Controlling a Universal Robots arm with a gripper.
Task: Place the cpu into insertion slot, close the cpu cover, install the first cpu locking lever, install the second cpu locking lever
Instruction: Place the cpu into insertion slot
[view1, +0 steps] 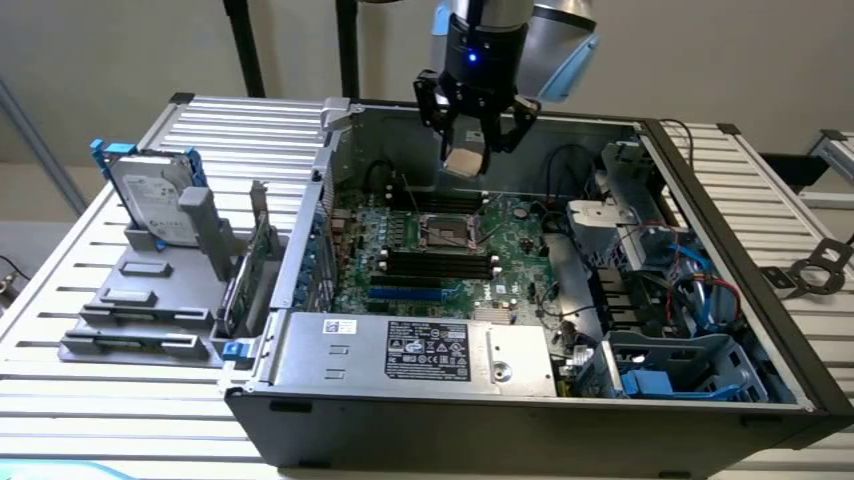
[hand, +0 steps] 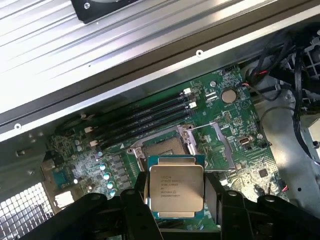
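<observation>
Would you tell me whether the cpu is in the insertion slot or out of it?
Out: the claw holds the cpu above the board, and the insertion slot sits empty.

On my screen the cpu (hand: 176, 192) reads pale silver with fine dark print and a green edge, and the gripper (view1: 470, 152) is black. The board (hand: 235, 125) is green and speckled with pale blue capacitors (hand: 102, 167). The memory slots (hand: 145, 117) are black with white clips, the insertion slot (view1: 449, 231) is black with a silver rim, and the table (view1: 80, 330) is ribbed silver.
</observation>
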